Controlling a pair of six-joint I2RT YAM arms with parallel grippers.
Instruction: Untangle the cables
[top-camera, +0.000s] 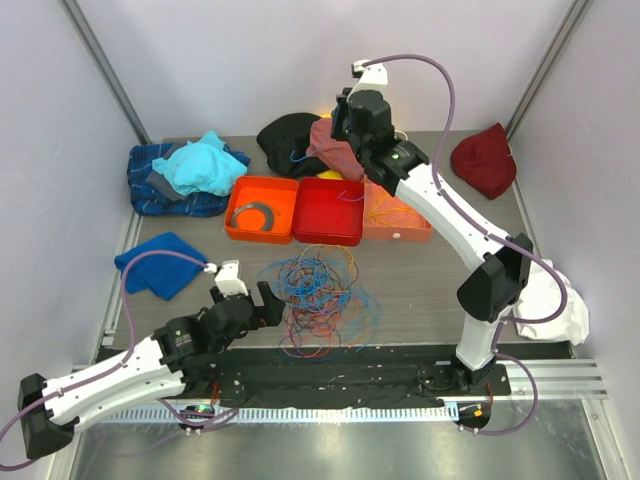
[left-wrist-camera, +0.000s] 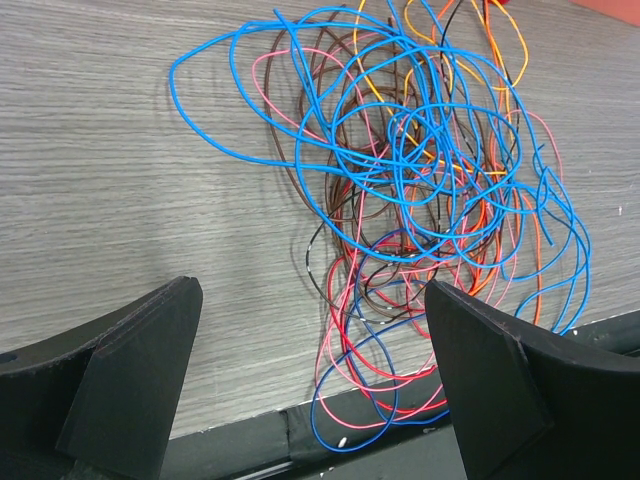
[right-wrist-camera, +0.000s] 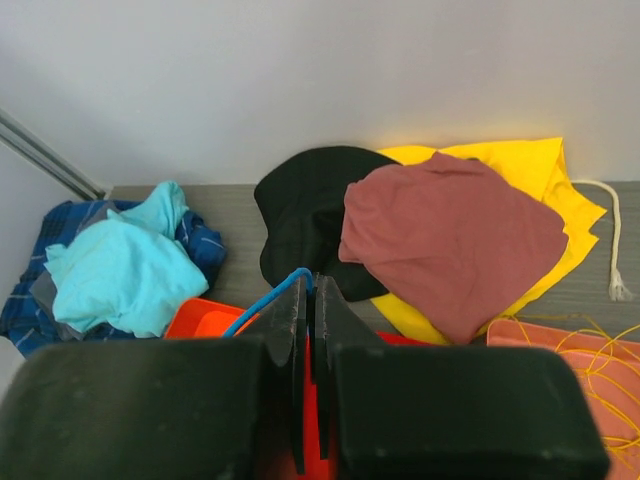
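- Picking one strand out of the cables (top-camera: 320, 295) looks to be the step in hand. The tangle lies on the wooden table (top-camera: 420, 290), just in front of the trays and reaching the near edge.
- The left gripper (left-wrist-camera: 312, 300) hangs low at the left side of the pile, jaws spread wide with nothing grasped.
- The right gripper (right-wrist-camera: 312, 290) is clenched, raised near the red tray (top-camera: 328, 212). A blue cable (right-wrist-camera: 262, 301) comes out from between its fingers, seemingly pinched there.
- The left fingers would do best to take a single outlying strand, such as the outer blue loop (left-wrist-camera: 173, 75), not the dense middle.
- A slow pull away from the heap seems wise, since neighbouring strands will likely drag along.
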